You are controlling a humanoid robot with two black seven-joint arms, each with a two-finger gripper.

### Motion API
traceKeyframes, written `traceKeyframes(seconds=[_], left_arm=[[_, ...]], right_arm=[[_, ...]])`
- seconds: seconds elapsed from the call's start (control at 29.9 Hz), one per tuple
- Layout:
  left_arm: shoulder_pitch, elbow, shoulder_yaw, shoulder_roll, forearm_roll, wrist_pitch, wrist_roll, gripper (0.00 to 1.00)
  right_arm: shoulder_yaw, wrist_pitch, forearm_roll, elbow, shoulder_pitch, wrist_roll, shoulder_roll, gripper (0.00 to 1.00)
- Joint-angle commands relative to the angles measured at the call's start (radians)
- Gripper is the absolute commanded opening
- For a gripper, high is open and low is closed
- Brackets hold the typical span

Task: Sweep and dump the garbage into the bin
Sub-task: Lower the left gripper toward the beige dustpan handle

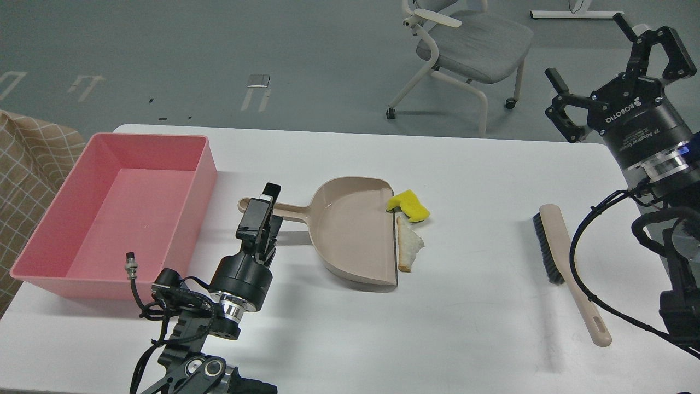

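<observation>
The garbage lies at the open front edge of a beige dustpan (350, 230) in the middle of the white table: a yellow sponge chunk (411, 206) and a torn white bread slice (409, 247). The pink bin (205, 164) stands at the left and holds nothing. My left gripper (266, 213) stands over the dustpan's long handle (292, 208), seen nearly edge-on, with a narrow gap between its fingers and nothing held. My right gripper (596, 60) is open and empty, raised high at the right.
A beige hand brush (560, 243) with dark bristles lies on the table at the right, below my right arm. A grey wheeled chair (470, 44) stands beyond the table's far edge. A checked cloth (27, 164) hangs at the left, beside the bin.
</observation>
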Motion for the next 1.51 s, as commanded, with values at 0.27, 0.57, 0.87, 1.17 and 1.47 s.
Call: traceKeyframes(seconds=[0.27,0.57,0.87,1.17,1.47], left_arm=[[0.007,0.056,0.029,-0.045,0.000,0.052,-0.024,0.98],[-0.022,0.140,0.034,-0.047,0.000,0.052,-0.061,0.98],[-0.049,0.229,0.035,-0.056,0.000,0.052,-0.058,0.98],[-0.158,0.332,0.034,-0.116,-0.001,0.073,-0.058,0.98],[-0.181,0.380,0.034,-0.121,-0.001,0.076,-0.066,0.98]], right_arm=[[-0.002,0.000,0.002,-0.008,0.008,-0.002,-0.005,1.00],[-0.002,0.000,0.002,-0.008,0.009,-0.003,-0.006,1.00],[-0.002,0.000,0.002,-0.008,0.008,-0.003,-0.005,1.00],[-0.002,0.000,0.002,-0.007,0.005,-0.002,-0.003,1.00],[0.000,0.000,0.002,-0.007,0.003,-0.002,-0.006,1.00]])
